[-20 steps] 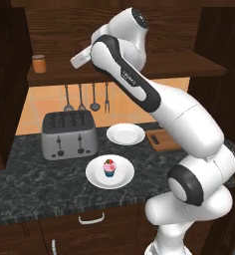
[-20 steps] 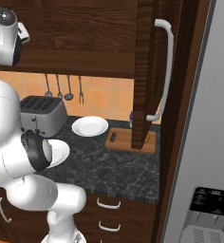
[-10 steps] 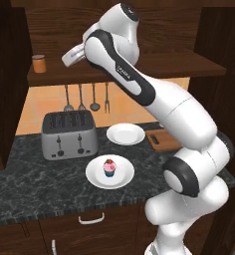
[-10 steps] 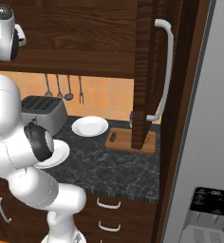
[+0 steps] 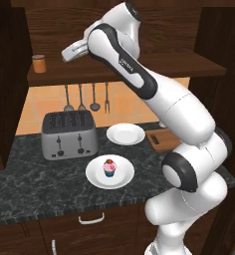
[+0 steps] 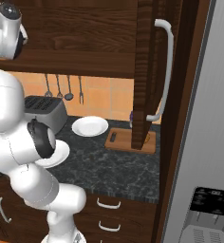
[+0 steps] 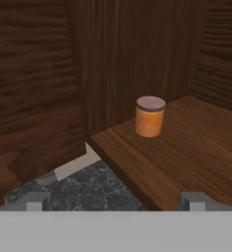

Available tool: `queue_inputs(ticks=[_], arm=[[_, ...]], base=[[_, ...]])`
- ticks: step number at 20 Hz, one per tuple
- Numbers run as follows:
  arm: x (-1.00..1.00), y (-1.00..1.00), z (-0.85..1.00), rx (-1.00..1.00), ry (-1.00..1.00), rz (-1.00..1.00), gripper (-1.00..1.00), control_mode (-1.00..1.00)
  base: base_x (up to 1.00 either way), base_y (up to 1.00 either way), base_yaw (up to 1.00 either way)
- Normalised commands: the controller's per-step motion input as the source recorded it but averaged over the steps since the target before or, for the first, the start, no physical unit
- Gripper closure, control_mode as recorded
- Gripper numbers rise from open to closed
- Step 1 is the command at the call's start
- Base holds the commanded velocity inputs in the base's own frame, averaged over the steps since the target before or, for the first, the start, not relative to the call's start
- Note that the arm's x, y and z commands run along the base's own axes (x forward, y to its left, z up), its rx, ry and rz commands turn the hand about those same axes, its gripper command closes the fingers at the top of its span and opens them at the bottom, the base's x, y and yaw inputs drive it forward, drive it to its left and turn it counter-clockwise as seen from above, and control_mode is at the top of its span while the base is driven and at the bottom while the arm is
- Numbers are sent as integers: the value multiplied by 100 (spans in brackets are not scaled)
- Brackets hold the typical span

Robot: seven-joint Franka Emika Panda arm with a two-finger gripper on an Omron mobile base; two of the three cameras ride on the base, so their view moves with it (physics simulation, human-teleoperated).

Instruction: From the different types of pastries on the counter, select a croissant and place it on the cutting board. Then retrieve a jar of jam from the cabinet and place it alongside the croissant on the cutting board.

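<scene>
The jar of jam (image 5: 38,63), orange-brown with a darker lid, stands upright at the left end of the cabinet (image 5: 55,22) shelf. My gripper (image 5: 65,55) hangs level with it, just to its right and clear of it. In the hand view the jar (image 7: 149,116) stands ahead on the shelf (image 7: 191,142), while the fingertips (image 7: 35,201) are spread wide with nothing between them. The cutting board (image 5: 165,140) lies on the counter (image 5: 35,184) at the right, partly behind my arm. A cabinet door covers part of the board (image 6: 126,141). The croissant is hidden.
A pink-frosted cupcake (image 5: 109,168) sits on a white plate (image 5: 96,175) at the counter's front. A second, bare plate (image 5: 125,134) lies behind it. A grey toaster (image 5: 69,133) stands at the left, under hanging utensils (image 5: 81,97). The open cabinet door (image 6: 143,71) juts out over the board.
My hand has moved left and slightly up along the shelf toward the jar. The jaws stayed open and nothing on the counter moved.
</scene>
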Motion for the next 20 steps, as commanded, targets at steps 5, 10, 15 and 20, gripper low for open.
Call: queue_inputs(ticks=[5,10,15,20], arm=[[24,5,-7,4,0,5,-100,-100],[58,19,-23,0,0,1,-100,-100],[79,23,-4,0,2,5,-100,-100],[-10,48,2,-3,-1,3,-100,-100]], base=[[0,0,0],[0,0,0],[0,0,0],[0,0,0]])
